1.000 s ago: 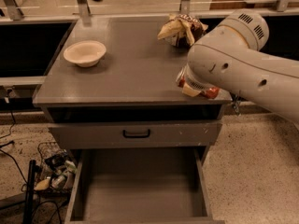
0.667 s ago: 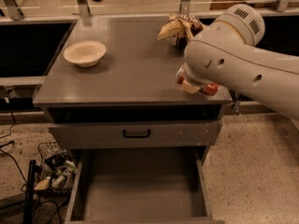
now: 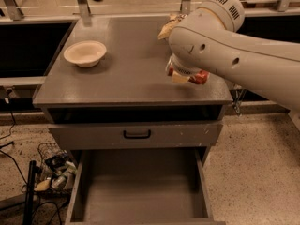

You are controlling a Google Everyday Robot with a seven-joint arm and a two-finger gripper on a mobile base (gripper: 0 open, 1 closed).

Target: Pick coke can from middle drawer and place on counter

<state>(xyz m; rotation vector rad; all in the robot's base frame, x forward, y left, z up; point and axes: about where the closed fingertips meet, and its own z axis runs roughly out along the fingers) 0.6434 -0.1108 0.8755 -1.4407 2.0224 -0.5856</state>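
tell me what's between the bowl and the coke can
Only bare counter between bowl and coke can, camera view; gripper sits at the can under the arm.

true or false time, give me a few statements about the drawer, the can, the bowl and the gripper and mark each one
1. The open middle drawer has a bare floor. True.
2. The bowl sits on the right half of the counter. False: it is on the left half.
3. The coke can lies in the drawer. False: it is up at the gripper, over the counter's right front part, tucked under the arm.
4. A black handle sits on the panel above the open drawer. True.
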